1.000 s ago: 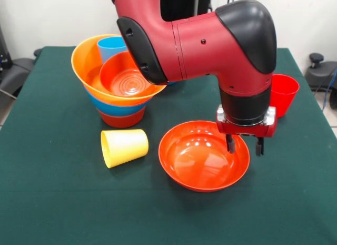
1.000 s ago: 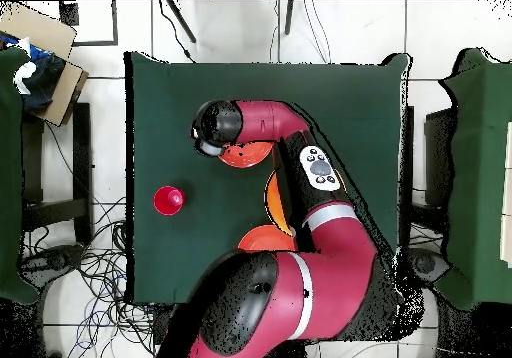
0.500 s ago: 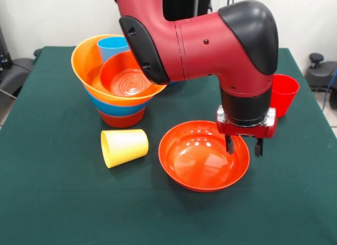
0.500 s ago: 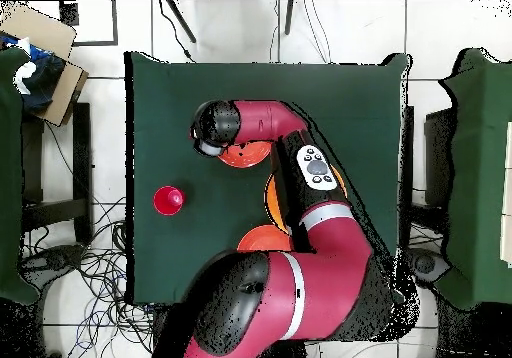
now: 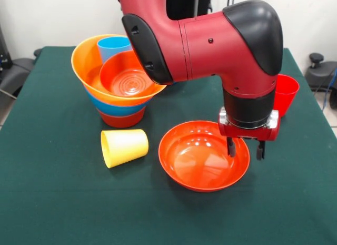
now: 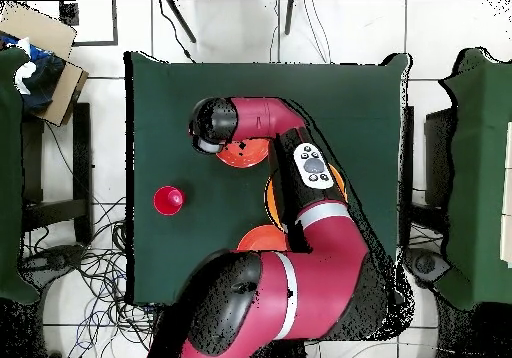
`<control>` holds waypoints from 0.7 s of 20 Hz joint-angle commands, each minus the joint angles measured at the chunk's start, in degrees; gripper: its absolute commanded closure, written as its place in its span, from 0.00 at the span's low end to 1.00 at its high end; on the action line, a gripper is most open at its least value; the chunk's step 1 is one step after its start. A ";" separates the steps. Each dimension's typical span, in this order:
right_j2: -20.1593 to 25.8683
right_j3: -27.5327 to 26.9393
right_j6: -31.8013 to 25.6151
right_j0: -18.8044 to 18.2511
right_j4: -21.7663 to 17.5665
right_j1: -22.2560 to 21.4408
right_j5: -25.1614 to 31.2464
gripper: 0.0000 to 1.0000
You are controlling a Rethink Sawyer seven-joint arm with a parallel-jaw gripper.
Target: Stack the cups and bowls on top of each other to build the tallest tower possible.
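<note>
Gripper (image 5: 245, 149): spread, 1 finger inside and 1 outside the rim of the loose red-orange bowl (image 5: 202, 155), so you look set to pinch that rim | tower (image 5: 118, 81): nested pile on the bench (image 5: 52, 192), well apart | yellow cup (image 5: 124, 147): on its side between them.

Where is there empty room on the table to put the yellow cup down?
The table is bare along the front edge, below the yellow cup and red bowl. It is crowded around the bowl stack and where the gripper hangs at the bowl's rim, beside the red cup.
</note>
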 commanded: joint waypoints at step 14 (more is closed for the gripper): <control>-0.84 -2.97 -5.01 0.09 -4.59 5.63 -5.44 0.00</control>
